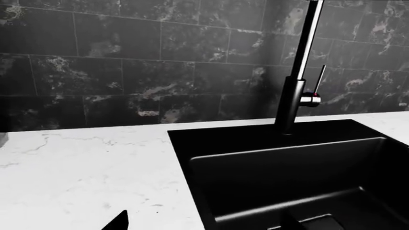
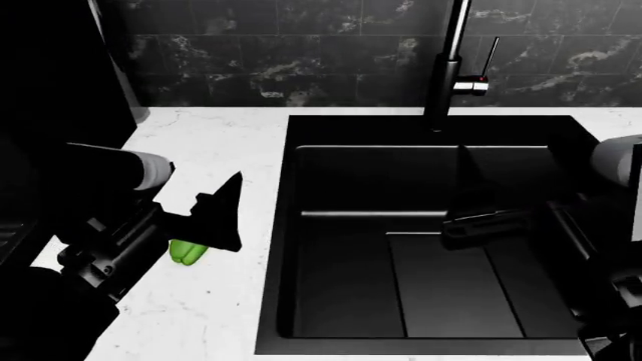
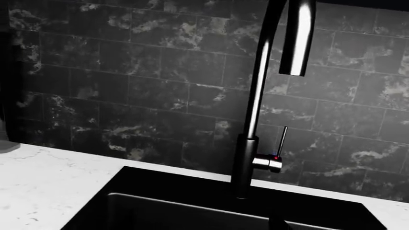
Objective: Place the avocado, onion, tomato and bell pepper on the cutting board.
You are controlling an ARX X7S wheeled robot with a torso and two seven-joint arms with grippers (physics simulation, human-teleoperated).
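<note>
Bell pepper (image 2: 186, 252): bright green, lying on the white marble desk (image 2: 216, 143) just left of the sink, partly covered by the left pincer (image 2: 222, 214) above it. Only task thing in sight; avocado, onion, tomato and cutting board in none of the three views.

Surface: white veined marble desk around a black rectangular sink (image 2: 431, 135), sunk deep, with a stepped floor. Black faucet (image 2: 446, 64) at the far rim, tall neck, small chrome side lever with a red dot. Behind, dark marbled wall tiles (image 2: 301, 53) in rows.

Head view only: pepper, both arms, whole sink outline. Left arm in from the left edge, dark pointed fingers over the desk beside the sink's left rim. Right pincer (image 2: 497, 224) low over the sink basin, dark against dark.

Left wrist view: desk, sink corner, faucet base (image 1: 288, 108), tiles; just a black fingertip (image 1: 118, 223) at the frame edge; no pepper. Right wrist view: faucet neck and spout (image 3: 297, 38) close up, lever, tiles, strip of desk; dark fingertips just show at the bottom edge.

Left pincer open or closed: cannot tell, fingers overlap in silhouette. Right pincer: cannot tell either, lost in the black basin. Left side of the head view in deep shadow, details unreadable.
</note>
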